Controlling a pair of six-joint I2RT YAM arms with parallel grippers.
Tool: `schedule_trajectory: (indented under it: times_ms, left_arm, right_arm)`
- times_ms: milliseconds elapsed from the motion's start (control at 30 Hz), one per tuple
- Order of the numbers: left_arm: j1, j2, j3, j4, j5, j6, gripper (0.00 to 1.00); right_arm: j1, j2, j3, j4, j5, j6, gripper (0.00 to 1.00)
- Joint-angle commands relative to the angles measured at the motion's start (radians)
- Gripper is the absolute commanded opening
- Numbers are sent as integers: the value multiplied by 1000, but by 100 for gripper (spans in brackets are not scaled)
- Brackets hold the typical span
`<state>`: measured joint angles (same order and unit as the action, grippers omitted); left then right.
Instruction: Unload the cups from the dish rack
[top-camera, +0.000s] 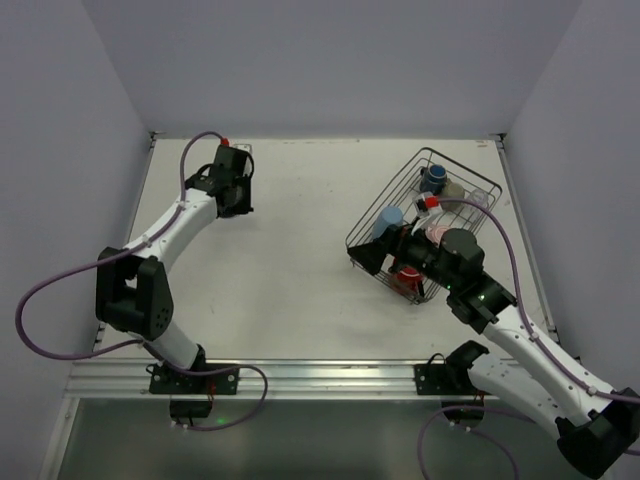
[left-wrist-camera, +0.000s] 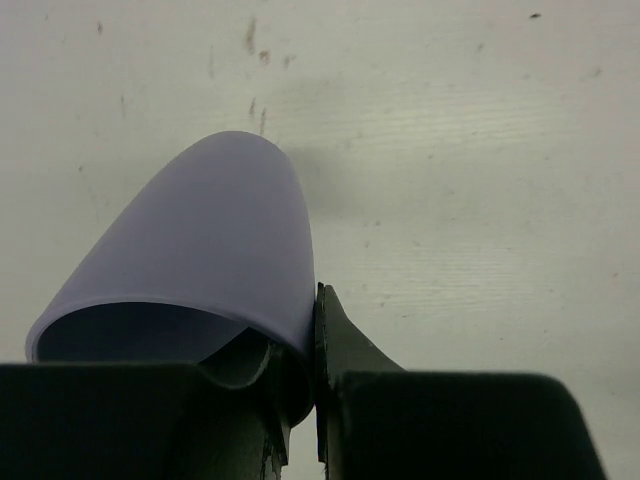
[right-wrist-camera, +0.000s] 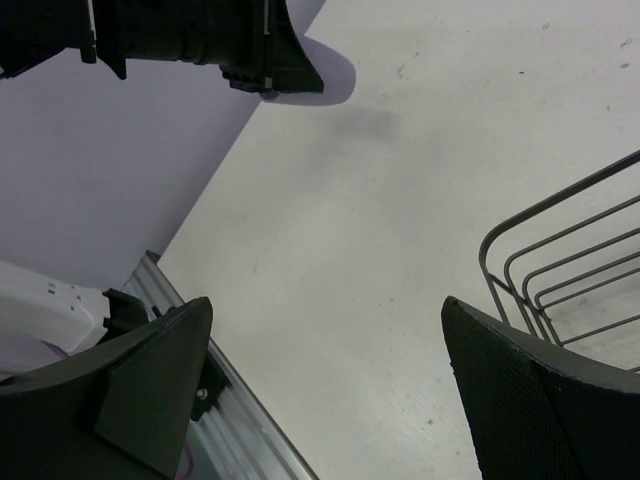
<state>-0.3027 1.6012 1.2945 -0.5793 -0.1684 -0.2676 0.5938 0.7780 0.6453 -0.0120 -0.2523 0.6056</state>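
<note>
White tabletop (top-camera: 300, 260) between lilac walls, seen from above: the dish rack (top-camera: 472, 186) sits skewed on the right side, with a dark blue cup (top-camera: 433, 178), a light blue cup (top-camera: 388, 220) and a red cup (top-camera: 408, 278) inside it. My right pincer (top-camera: 392, 252) hangs at the rack's near-left side. My left pincer (top-camera: 232, 188) is well apart, off to the rack's far left.

From the left wrist, that pincer is nipped almost closed on the rim wall of a pale lilac cup (left-wrist-camera: 200, 250), one finger inside and one outside. The cup is tilted, and I cannot tell whether it touches the tabletop. I judge that setting it down is the step in hand: I should level it, lower until the base rests, then release.

From the right wrist, the right pincer gapes fully and holds nothing, with rack wire just beside one finger.
</note>
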Motion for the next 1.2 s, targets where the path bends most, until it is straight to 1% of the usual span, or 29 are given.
schedule_trajectory:
  times_ms: [0, 133, 200, 333, 433, 533, 567, 633, 667, 733, 767, 833, 933, 1000, 1067, 1167]
  left_arm:
    - [51, 15, 81, -143, -8, 56, 0]
    - [173, 60, 31, -145, 116, 51, 0]
    - [194, 86, 28, -148, 113, 51, 0]
    - [229, 141, 41, -146, 64, 62, 0]
    - [267, 192, 66, -137, 99, 56, 0]
    - [286, 221, 100, -142, 99, 53, 15]
    - [287, 229, 106, -146, 96, 51, 29]
    - [292, 230, 115, -155, 86, 51, 43]
    - [292, 224, 117, -156, 84, 51, 54]
    - [292, 209, 111, -151, 67, 50, 65]
    - [292, 182, 106, -146, 61, 48, 73]
    - [290, 140, 95, -134, 61, 42, 78]
    - [292, 74, 83, -117, 64, 33, 88]
    - [292, 37, 75, -94, 70, 24, 97]
    - [292, -9, 78, -85, 78, 16, 100]
    - [290, -72, 80, -57, 112, 1, 100]
  right_arm:
    - [3, -5, 47, -103, 16, -92, 99]
    - [3, 1, 43, -103, 2, -107, 99]
    - [3, 6, 45, -112, -2, -112, 99]
    - [3, 9, 33, -106, -11, -115, 99]
    - [3, 6, 25, -100, -18, -116, 99]
    - [3, 4, 22, -101, -12, -119, 99]
    - [3, 4, 20, -100, -7, -122, 99]
    - [3, 10, 19, -105, 22, -128, 99]
    - [3, 12, 22, -108, 28, -132, 99]
    - [3, 20, 22, -109, 36, -133, 99]
    - [1, 23, 22, -106, 38, -135, 99]
    - [1, 27, 24, -106, 41, -133, 99]
    - [1, 37, 33, -115, 60, -135, 99]
    - [3, 41, 42, -126, 71, -136, 99]
    - [3, 50, 54, -131, 87, -135, 99]
    - [1, 66, 70, -146, 119, -132, 99]
